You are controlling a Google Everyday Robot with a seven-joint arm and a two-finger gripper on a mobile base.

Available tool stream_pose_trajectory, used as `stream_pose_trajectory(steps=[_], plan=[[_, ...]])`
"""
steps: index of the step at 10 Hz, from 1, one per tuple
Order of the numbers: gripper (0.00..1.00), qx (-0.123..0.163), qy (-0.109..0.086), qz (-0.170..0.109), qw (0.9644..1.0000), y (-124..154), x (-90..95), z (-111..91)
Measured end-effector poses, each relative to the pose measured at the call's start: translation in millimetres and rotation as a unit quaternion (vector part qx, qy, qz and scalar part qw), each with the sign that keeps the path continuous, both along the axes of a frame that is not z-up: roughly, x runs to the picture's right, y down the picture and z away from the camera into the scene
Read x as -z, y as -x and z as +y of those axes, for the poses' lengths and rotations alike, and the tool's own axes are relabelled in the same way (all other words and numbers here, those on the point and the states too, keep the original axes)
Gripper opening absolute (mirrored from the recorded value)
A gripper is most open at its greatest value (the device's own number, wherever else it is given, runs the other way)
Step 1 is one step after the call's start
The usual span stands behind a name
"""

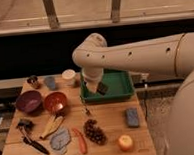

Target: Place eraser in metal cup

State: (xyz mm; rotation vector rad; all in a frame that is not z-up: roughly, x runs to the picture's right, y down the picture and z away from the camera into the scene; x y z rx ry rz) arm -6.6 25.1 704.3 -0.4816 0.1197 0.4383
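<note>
Closed on the eraser (103, 88), the gripper (97, 87) hangs over the green tray (122, 92). The metal cup (33, 80) stands far left (beyond the white cup (69, 77) and blue-grey cup (51, 82)); the carry could clip those or miss its small mouth.

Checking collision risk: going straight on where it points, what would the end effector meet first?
Probably the floor of the green rectangular tray beneath the end effector, which holds the small black eraser; depth unclear.

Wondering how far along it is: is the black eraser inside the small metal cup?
No, the eraser sits in the pincer over the green tray, away from the metal cup.
</note>
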Motion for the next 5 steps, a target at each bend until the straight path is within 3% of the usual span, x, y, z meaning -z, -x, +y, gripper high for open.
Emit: stream_pose_trajectory(steps=[3, 5], plan=[[0.16, -0.001, 0.006, -0.001, 1.0000, 0, -2.1, 2], [0.16, -0.009, 0.010, -0.006, 0.9999, -4, -17.3, 2]])
